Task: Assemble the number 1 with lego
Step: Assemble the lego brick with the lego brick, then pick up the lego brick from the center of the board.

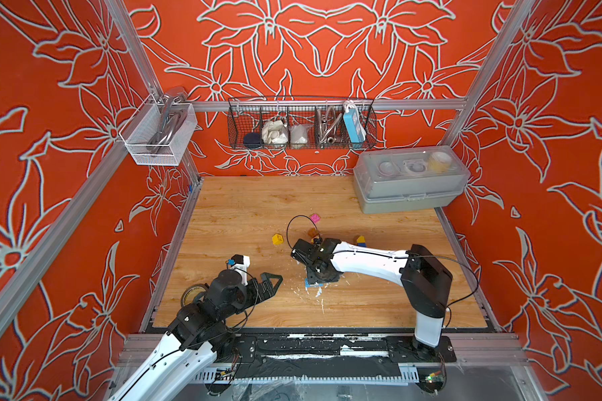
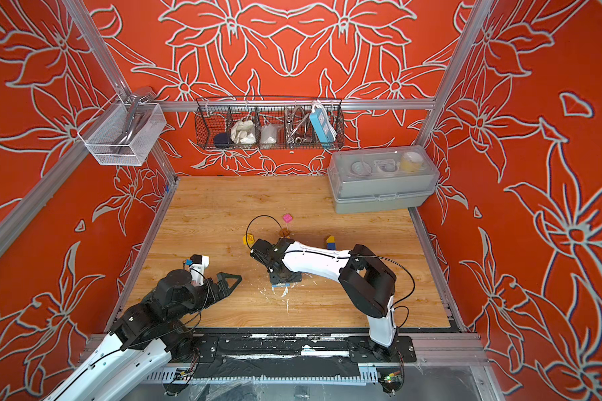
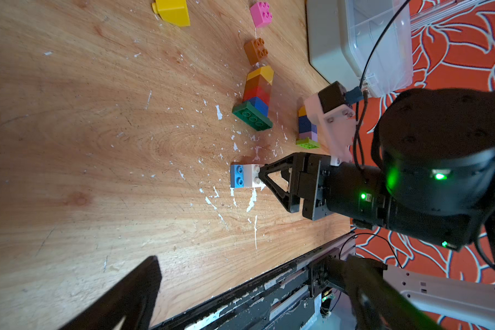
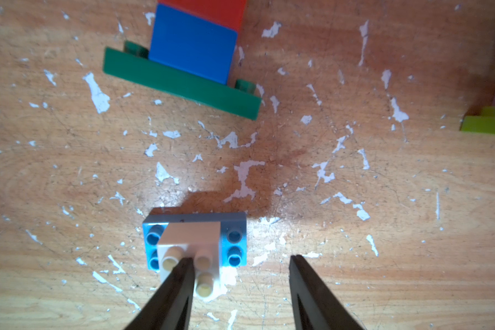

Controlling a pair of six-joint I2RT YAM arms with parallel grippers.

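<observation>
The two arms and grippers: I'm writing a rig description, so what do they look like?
The left arm and right arm have white link shells between black joint housings. The left gripper and right gripper have black fingers shaped as open triangles. Thin black cables loop along them; green lights glow on the right wrist.

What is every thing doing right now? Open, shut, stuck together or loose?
Left gripper: open, empty.
Right gripper: open, one finger on the white brick.
White brick: stuck on the blue plate.
Green-based tower: lying on its side.
Lime-based tower: lying on its side.
Yellow brick: loose.
Pink brick: loose.
Brown brick: loose.
Box: lid shut.
</observation>
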